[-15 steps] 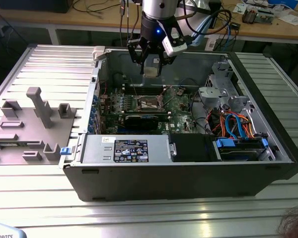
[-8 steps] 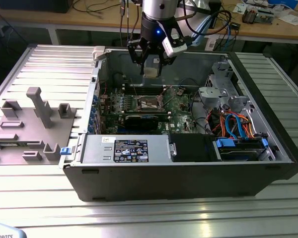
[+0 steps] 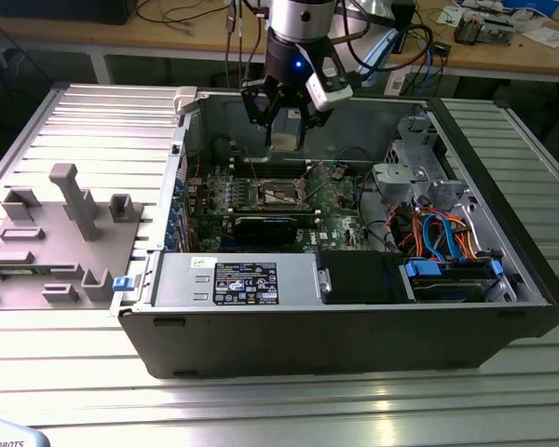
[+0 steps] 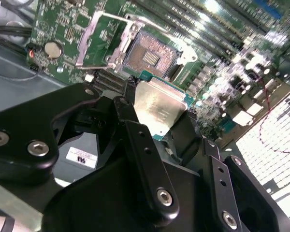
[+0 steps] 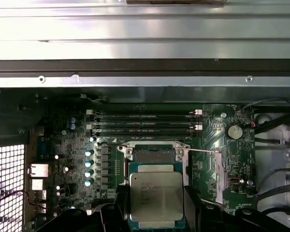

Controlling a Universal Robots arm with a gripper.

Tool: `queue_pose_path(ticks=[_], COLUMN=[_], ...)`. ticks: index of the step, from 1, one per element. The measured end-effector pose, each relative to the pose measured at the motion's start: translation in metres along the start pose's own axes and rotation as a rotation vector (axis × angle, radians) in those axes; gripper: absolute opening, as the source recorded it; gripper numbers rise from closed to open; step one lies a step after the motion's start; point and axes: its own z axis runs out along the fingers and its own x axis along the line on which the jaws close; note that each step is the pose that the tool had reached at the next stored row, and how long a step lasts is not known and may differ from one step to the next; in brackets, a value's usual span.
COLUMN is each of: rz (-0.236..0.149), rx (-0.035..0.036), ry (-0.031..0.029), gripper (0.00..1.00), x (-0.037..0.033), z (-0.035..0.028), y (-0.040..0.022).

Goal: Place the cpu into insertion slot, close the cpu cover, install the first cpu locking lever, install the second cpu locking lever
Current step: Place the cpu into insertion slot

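Note:
My gripper (image 3: 284, 130) hangs over the green circuit board inside an open computer case. It is shut on the cpu (image 4: 158, 105), whose dull silver top faces both wrist cameras, with black fingers (image 4: 135, 121) at its two sides. In the first wrist view the cpu (image 5: 156, 195) sits in front of the insertion slot (image 5: 153, 155) and hides part of it. The insertion slot (image 4: 150, 58) lies bare, its dark contact field showing inside a pale metal rim. The cpu cover (image 4: 99, 41) stands swung open beside the slot. The slot (image 3: 281, 194) is below the gripper in the exterior view.
The case wall (image 5: 145, 82) runs behind the board. Memory slots (image 5: 145, 121) and a coin battery (image 5: 234, 131) flank the socket. A power supply box (image 3: 233, 279) fills the case's front, with a drive cage and cables (image 3: 438, 233) toward the exterior view's right. A grey fixture (image 3: 56, 223) sits outside the case.

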Motion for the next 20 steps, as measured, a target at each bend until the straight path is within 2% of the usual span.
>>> queue_pose_path(ticks=[5,6,8,9,10,11,20], rz=[-0.005,-0.009,-0.009,0.007,0.08,0.103,0.159], rx=[0.0012,0.0013,0.0014,0.001,0.0015,0.0024,0.0039], ry=[0.0002,0.0005,0.0006,-0.0003,-0.0036,-0.0047,-0.0072], gripper=[0.54,0.54,0.54,0.54,0.54,0.54,0.54], x=[-0.0018,-0.0022,-0.0022,-0.0023,-0.0023,-0.0023,-0.0023], z=[0.005,0.0133,0.0156,0.0157,0.0161,0.0164,0.0167], y=[-0.0002,-0.0006,-0.0007,-0.0007,-0.0008,-0.0008,-0.0008])
